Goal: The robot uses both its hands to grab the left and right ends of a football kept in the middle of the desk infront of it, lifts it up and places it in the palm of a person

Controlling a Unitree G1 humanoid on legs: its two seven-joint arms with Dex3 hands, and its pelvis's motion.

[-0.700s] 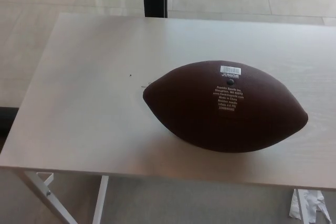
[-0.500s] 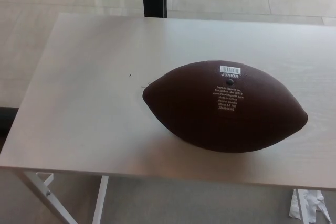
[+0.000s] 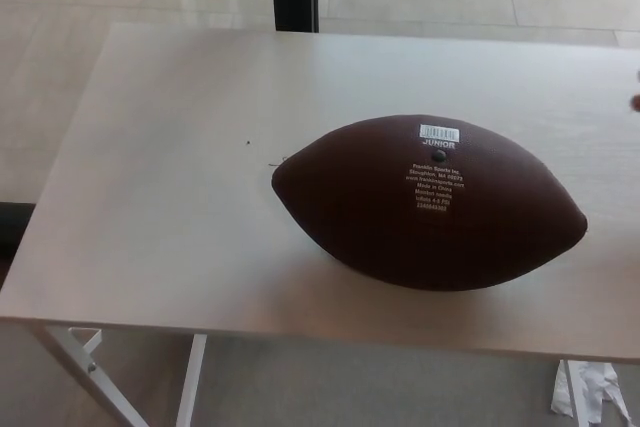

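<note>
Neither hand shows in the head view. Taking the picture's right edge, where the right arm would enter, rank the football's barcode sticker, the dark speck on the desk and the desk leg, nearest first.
1. barcode sticker, on top of the football, right of centre.
2. dark speck, on the desk, left of the ball.
3. desk leg, under the near left corner.

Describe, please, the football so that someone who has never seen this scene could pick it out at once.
Find the pale wooden desk that fills most of the head view. The football lies on it, right of centre, long axis running left to right. It is the only large thing there: dark brown, with a white barcode sticker and small white print on top.
</note>
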